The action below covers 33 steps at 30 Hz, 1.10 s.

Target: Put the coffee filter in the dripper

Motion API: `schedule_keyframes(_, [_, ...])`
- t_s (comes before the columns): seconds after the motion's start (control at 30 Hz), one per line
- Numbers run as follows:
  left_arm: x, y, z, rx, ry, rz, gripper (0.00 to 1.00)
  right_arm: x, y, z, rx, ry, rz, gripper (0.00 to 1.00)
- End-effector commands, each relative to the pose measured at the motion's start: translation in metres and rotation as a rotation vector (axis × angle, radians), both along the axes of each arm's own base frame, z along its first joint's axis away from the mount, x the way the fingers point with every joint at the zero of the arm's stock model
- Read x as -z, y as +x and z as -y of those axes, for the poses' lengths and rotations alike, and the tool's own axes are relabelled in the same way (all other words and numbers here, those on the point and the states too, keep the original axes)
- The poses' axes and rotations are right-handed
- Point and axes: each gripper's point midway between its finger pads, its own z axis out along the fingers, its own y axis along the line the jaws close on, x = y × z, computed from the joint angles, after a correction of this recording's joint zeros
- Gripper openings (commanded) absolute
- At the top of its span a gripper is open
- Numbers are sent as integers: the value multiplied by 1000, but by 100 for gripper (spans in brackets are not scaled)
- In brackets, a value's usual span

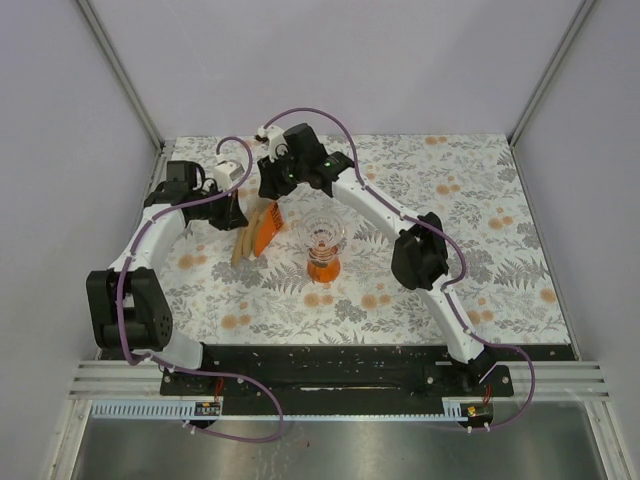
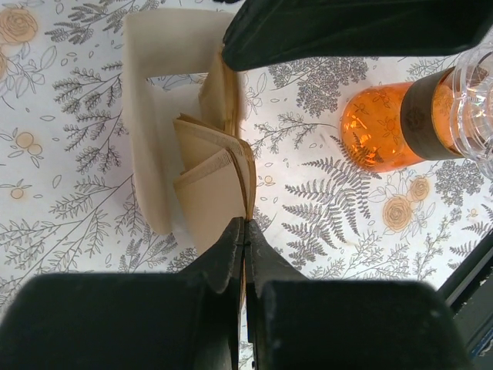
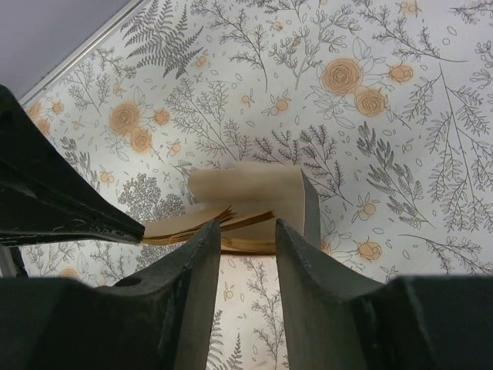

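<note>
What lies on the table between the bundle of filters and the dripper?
Nothing stands there. Only bare floral tablecloth separates the filter bundle from the dripper. The left wrist view shows this most clearly.

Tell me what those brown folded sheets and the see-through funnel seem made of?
The brown filters: thin matte paper, probably; layered edges fan out and crease. The dripper: clear glossy plastic or glass, ribbed and see-through, on a translucent orange base.
</note>
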Motion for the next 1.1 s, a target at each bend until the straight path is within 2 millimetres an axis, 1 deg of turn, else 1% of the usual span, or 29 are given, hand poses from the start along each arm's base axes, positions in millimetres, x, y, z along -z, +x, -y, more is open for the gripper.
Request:
schedule_keyframes(0.0, [-10, 9, 5, -10, -48, 29, 0, -28, 4, -3, -22, 58, 37, 45])
schedule_keyframes(0.1, [-11, 10, 5, -11, -53, 30, 0, -38, 6, -3, -27, 72, 55, 50])
schedule_keyframes(0.17, [-10, 10, 6, -4, -50, 36, 0, -46, 1, -3, -60, 86, 65, 54])
schedule_keyframes(0.23, [-11, 11, 4, -13, -45, 43, 0, -55, -5, -1, -96, 109, 56, 54])
schedule_keyframes(0.3, [-12, 14, 2, -29, -47, 46, 0, -62, -3, 4, -84, 122, 41, 54])
schedule_keyframes(0.37, [-14, 17, 2, -53, -55, 41, 0, -68, -3, 9, -46, 123, 22, 59])
schedule_keyframes(0.4, [-14, 18, 1, -67, -59, 38, 0, -71, -4, 9, -30, 129, 10, 63])
schedule_keyframes(0.5, [-16, 24, 2, -106, -79, 38, 0, -71, -5, 15, 50, 120, -17, 70])
schedule_keyframes(0.53, [-16, 26, 0, -126, -84, 37, 0, -67, -7, 15, 70, 105, -11, 70])
schedule_keyframes(0.6, [-15, 28, -1, -157, -88, 36, 0, -71, -11, 16, 105, 91, 45, 73])
schedule_keyframes(0.67, [-17, 29, 2, -156, -102, 34, 0, -73, -15, 15, 110, 91, 82, 75])
schedule_keyframes(0.7, [-19, 28, 3, -144, -115, 32, 0, -70, -18, 14, 97, 97, 76, 76])
schedule_keyframes(0.73, [-20, 26, 7, -121, -125, 32, 0, -70, -17, 16, 91, 96, 84, 77])
schedule_keyframes(0.8, [-23, 23, 8, -93, -122, 51, 0, -65, -20, 18, 27, 90, 87, 75])
schedule_keyframes(0.83, [-24, 22, 8, -74, -109, 68, 0, -67, -26, 17, -63, 109, 93, 74])
schedule_keyframes(0.87, [-25, 21, 7, -43, -87, 95, 0, -71, -37, 17, -196, 138, 107, 74])
schedule_keyframes(0.93, [-27, 17, 7, 17, -63, 121, 0, -78, -46, 24, -370, 173, 149, 76])
schedule_keyframes(0.97, [-27, 16, 7, 42, -50, 128, 0, -81, -45, 27, -410, 171, 182, 78])
schedule_keyframes(1.0, [-30, 18, 6, 53, -40, 135, 0, -75, -45, 28, -456, 149, 208, 80])
schedule_keyframes(1.03, [-30, 18, 6, 61, -33, 138, 0, -73, -43, 28, -503, 132, 259, 81])
schedule_keyframes(1.07, [-32, 19, 5, 69, -31, 143, 0, -72, -45, 26, -539, 127, 269, 81])
